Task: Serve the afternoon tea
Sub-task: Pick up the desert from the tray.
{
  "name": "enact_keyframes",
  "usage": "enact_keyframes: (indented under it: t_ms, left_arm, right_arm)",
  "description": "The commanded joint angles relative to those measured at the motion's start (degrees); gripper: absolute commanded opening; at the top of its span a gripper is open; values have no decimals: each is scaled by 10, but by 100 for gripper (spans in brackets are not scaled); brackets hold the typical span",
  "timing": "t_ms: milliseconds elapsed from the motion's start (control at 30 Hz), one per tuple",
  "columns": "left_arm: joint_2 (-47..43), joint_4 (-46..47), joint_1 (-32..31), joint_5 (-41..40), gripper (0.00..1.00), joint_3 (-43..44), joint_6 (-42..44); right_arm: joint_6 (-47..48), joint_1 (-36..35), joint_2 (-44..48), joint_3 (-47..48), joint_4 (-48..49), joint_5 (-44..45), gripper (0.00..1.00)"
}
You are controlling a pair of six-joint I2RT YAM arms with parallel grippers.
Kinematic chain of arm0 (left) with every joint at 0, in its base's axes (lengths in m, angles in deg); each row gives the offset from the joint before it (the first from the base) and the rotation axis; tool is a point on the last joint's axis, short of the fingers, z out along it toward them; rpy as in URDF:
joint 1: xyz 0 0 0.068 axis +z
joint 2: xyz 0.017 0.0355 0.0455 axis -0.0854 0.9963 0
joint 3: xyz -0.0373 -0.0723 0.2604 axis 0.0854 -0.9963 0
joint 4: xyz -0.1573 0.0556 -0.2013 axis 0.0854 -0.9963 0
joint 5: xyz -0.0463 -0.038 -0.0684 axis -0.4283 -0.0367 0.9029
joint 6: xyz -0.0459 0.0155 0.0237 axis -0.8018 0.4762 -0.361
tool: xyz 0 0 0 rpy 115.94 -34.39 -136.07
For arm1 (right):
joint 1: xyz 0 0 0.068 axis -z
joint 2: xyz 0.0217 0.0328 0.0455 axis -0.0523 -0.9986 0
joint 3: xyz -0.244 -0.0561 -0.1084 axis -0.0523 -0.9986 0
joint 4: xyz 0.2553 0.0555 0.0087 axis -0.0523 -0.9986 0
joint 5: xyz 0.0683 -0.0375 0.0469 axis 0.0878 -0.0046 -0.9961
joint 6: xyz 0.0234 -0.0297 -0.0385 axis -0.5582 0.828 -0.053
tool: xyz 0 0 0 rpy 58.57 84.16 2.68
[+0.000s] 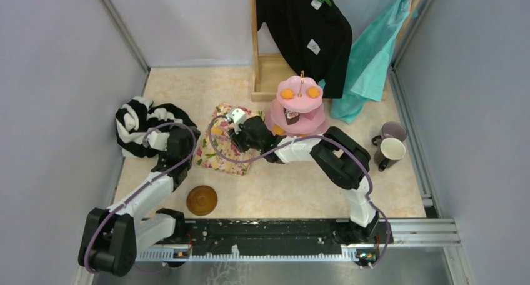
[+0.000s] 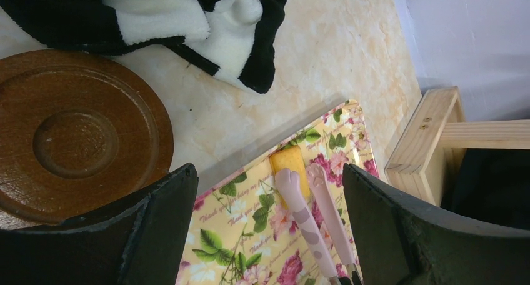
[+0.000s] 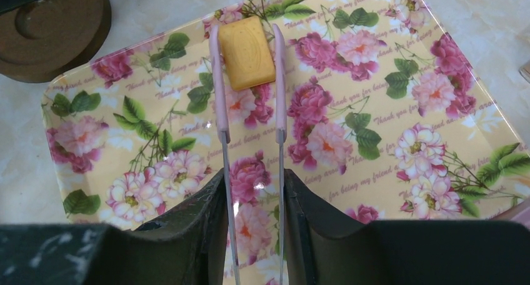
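The right tool [image 3: 255,197] is closed narrow on a pair of pink tongs [image 3: 219,97]. The two tips of the tongs sit on each side of the yellow cake [image 3: 247,52], right up against it. The cake lies on a flowery tray [image 3: 387,110] in the middle of the counter [image 1: 281,185].

The left tool [image 2: 265,175] is wide and holds nothing. It hangs just beside the tray. A brown saucer [image 2: 75,141] and a striped cloth [image 1: 140,125] lie near it, toward the left edge.

The pink cake stand [image 1: 299,107] stands toward the back edge, and two mugs [image 1: 390,152] are by the right edge.

The top view shows that saucer beside the left arm. It shows the saucer [image 1: 202,200] near the front edge.
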State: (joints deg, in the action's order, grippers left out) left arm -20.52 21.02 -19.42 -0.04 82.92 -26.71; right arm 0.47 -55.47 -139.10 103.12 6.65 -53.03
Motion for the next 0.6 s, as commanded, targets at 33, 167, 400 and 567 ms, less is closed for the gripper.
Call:
enact_keyframes:
  t_ms: [33,167,400,567]
  left_arm:
    - [1,13,-2,-7,91,3,-1]
    - [1,12,-2,-5,91,4,0]
    - [-5,0,-2,-4,90,7,2]
    - [-9,-11,-2,-5,90,9,4]
  right_arm:
    - [6,4,8,28,16,-9,27]
    - [4,4,27,13,21,-1,20]
    - [-11,4,73,-15,30,11,13]
    - [-21,4,106,-36,34,18,12]
